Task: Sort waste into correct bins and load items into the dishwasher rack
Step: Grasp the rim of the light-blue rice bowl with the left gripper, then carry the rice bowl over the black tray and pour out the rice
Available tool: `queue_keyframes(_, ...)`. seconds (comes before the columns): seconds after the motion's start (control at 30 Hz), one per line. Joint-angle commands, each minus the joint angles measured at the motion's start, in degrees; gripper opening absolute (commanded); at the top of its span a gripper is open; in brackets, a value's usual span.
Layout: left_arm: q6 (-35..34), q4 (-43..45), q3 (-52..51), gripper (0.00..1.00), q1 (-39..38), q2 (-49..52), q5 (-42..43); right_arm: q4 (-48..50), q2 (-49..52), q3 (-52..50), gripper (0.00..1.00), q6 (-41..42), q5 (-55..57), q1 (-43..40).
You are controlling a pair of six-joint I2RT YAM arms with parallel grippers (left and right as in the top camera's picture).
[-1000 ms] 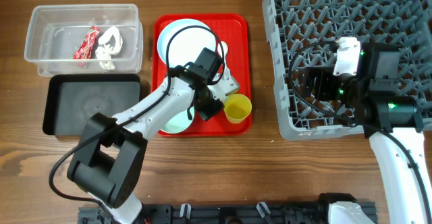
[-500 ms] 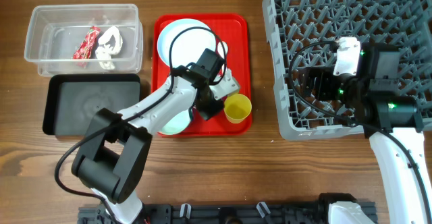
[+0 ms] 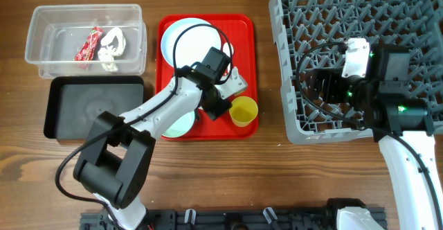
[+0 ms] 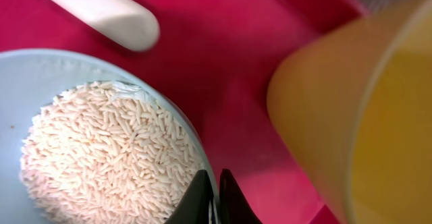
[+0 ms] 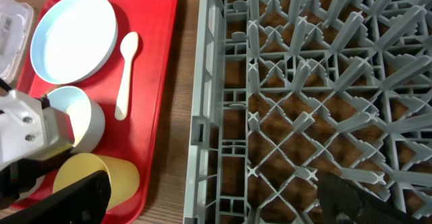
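The pale blue bowl (image 4: 27, 75) sits on the red tray (image 4: 223, 55) toward its near edge, heaped with rice (image 4: 101, 150). We judge emptying it to be the step in hand.

The left pincer (image 4: 212, 187) is closed tight on the bowl's rim, on the side facing the yellow cup (image 4: 351, 116). One finger seems to be inside by the rice and the other outside. The whole body of the bowl therefore lies to one side of the grip, away from the cup. Being round, it has no long axis to line up. We expect the load to hang off the pinch and want to tip on the lift.

The cup stands just beside the fingers, in the tray's near right corner, so we would rise straight before swinging. The clear tub (image 3: 41, 22) and black tray (image 3: 62, 119) lie past the red tray's left edge, on the left arm's side. The right pincer (image 5: 212, 190) hangs wide open and empty over the rack (image 5: 304, 82).

Only the left wrist view shows the rice and the pinch. Overhead, the arm hides the bowl, but only there do we see both bins.
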Motion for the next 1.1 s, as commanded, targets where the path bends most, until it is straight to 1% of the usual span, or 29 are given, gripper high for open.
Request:
queue_keyframes(0.0, -6.4, 0.1, 3.5, 0.04, 0.1, -1.1, 1.0, 0.1, 0.5, 0.9, 1.00, 0.6, -1.0, 0.3)
queue_keyframes(0.33, -18.8, -0.9, 10.7, 0.04, 1.1, -3.1, 0.5, 0.1, 0.5, 0.9, 1.00, 0.6, -1.0, 0.3)
queue_keyframes(0.43, -24.3, -2.3, 12.5, 0.04, 2.7, -4.8, 0.5, 0.1, 0.5, 0.9, 1.00, 0.6, -1.0, 0.3)
queue_keyframes(0.63, -34.4, -6.0, 13.8, 0.04, 7.9, -11.4, 0.6, 0.1, 0.5, 0.9, 1.00, 0.6, -1.0, 0.3)
queue_keyframes(0.77, -39.5, -11.6, 13.8, 0.04, 14.0, -18.1, 0.9, 0.1, 0.5, 0.9, 1.00, 0.4, -1.0, 0.3)
queue_keyframes(0.9, -40.0, -18.6, 13.7, 0.04, 20.4, -22.8, 1.0, 0.2, 0.5, 0.9, 1.00, 0.4, -1.0, 0.3)
queue_keyframes(0.97, -39.4, -22.8, 13.7, 0.04, 25.5, -24.3, 1.2, 0.2, 0.5, 0.9, 1.00, 0.2, -1.0, 0.3)
queue_keyframes(1.0, -37.6, -24.0, 13.7, 0.04, 27.5, -24.4, 2.4, 0.3, 0.5, 0.9, 1.00, 0.2, -1.0, 0.3)
queue_keyframes(1.07, -32.4, -25.7, 13.2, 0.04, 32.6, -24.3, 8.0, 0.5, 0.5, 0.9, 1.00, 0.2, -1.0, 0.3)
